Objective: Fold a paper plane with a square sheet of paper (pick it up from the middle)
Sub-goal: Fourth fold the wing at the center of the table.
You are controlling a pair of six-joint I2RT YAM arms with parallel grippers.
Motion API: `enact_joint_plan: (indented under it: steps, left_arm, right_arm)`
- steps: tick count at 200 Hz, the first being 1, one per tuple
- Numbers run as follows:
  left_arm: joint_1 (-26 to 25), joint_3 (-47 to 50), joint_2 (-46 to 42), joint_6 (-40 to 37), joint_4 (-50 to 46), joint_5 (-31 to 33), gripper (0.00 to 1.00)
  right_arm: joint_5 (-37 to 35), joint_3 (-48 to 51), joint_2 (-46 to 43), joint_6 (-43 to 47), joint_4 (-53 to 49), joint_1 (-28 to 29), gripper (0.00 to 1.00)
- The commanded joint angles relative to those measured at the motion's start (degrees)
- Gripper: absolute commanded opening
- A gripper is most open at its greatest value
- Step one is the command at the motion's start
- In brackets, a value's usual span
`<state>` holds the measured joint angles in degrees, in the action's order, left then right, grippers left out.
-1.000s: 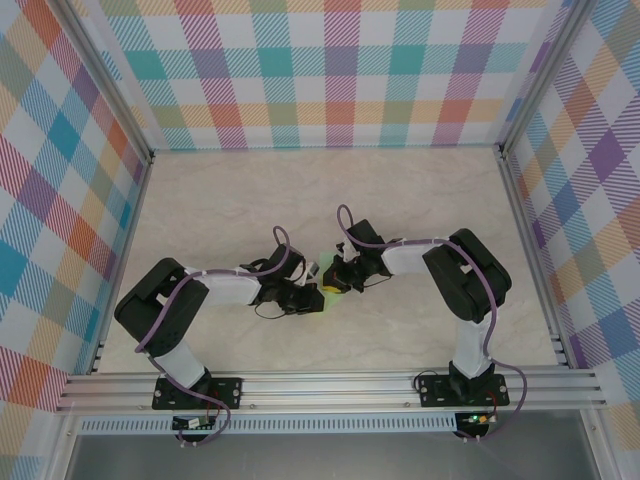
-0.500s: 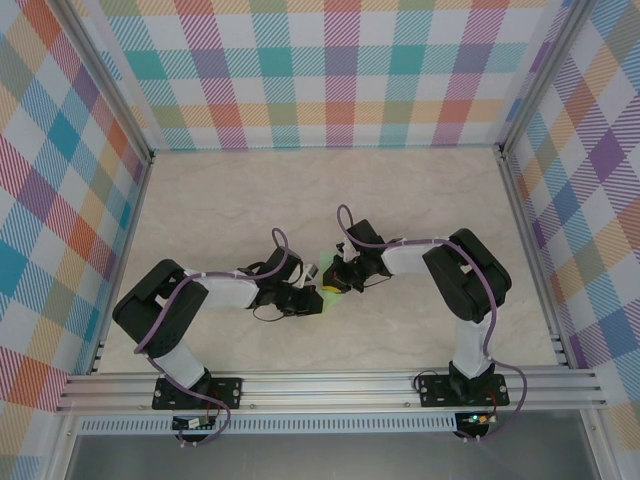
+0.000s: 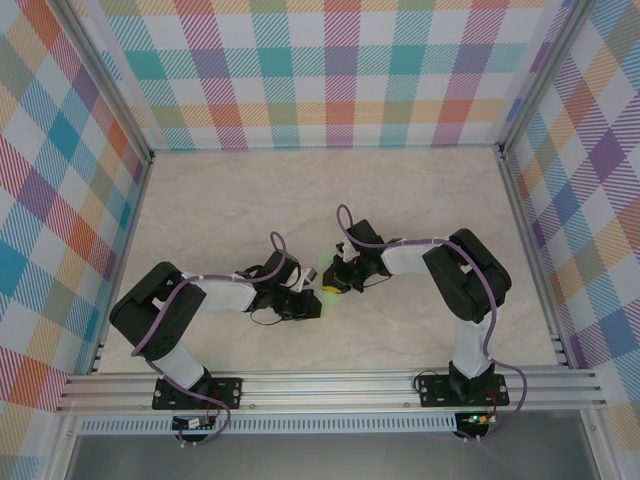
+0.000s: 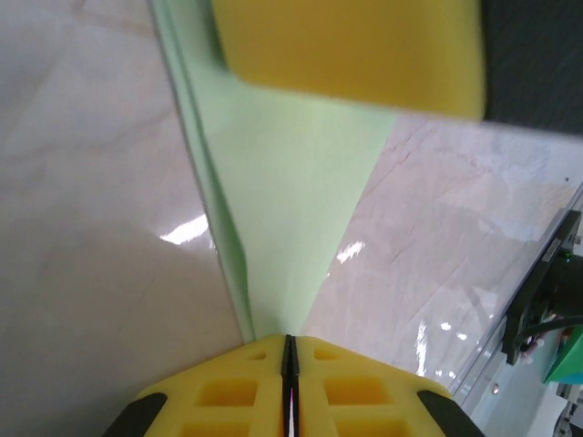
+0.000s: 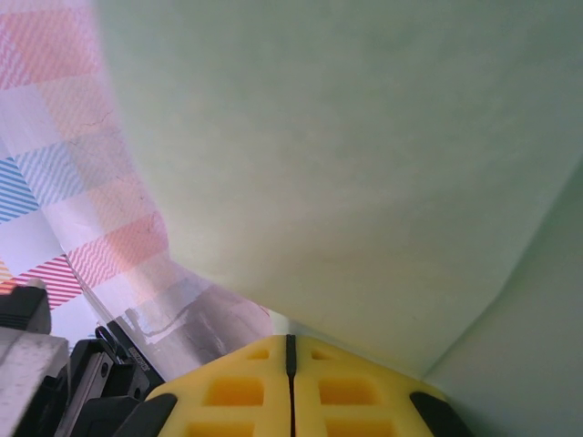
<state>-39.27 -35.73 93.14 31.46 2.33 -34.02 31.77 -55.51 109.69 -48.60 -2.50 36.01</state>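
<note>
Plainly we count one sheet of paper (image 4: 293,205), pale mint green and folded into a long wedge with a crease down its left side. Its narrow end runs straight into the left gripper (image 4: 289,350), whose two yellow jaws are pressed together on that tip with only a thin dark seam between them. Ahead of those jaws the wedge widens and passes under one yellow pad (image 4: 346,50) of the right gripper (image 5: 291,347).

From the right wrist we see the same sheet spreading up and away from the jaws and taking up most of the view. Those two jaws are likewise closed flat against each other, and the paper's lower edge appears to be pinched between them. So two grippers hold one sheet, one at the narrow tip and one partway along.

Below the left jaws lies the glossy marbled table (image 4: 82,182). To the left of the right jaws a checked wall (image 5: 46,55) shows.
</note>
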Motion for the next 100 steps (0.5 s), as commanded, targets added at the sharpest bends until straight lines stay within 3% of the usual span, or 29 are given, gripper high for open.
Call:
enact_joint_plan:
  steps: [1,29,63,100]
  left_arm:
    - [-0.8,2.6,-0.9,-0.6,-11.9,-2.4,0.11]
    - [-0.9,2.7,-4.5,0.3,-10.6,-3.9,0.11]
    - [-0.1,-1.0,-11.0,1.2,-11.5,1.0,0.11]
    - [0.2,-5.4,-7.0,3.7,-5.3,1.8,0.13]
  right_arm:
    - [-8.4,1.3,3.7,1.1,-4.9,-0.4,0.07]
    - [-8.3,1.3,3.6,1.1,-4.9,-0.5,0.06]
    - [-8.1,1.4,3.5,0.9,-4.5,-0.5,0.07]
    - [-7.6,1.4,3.7,0.6,-4.0,-0.5,0.07]
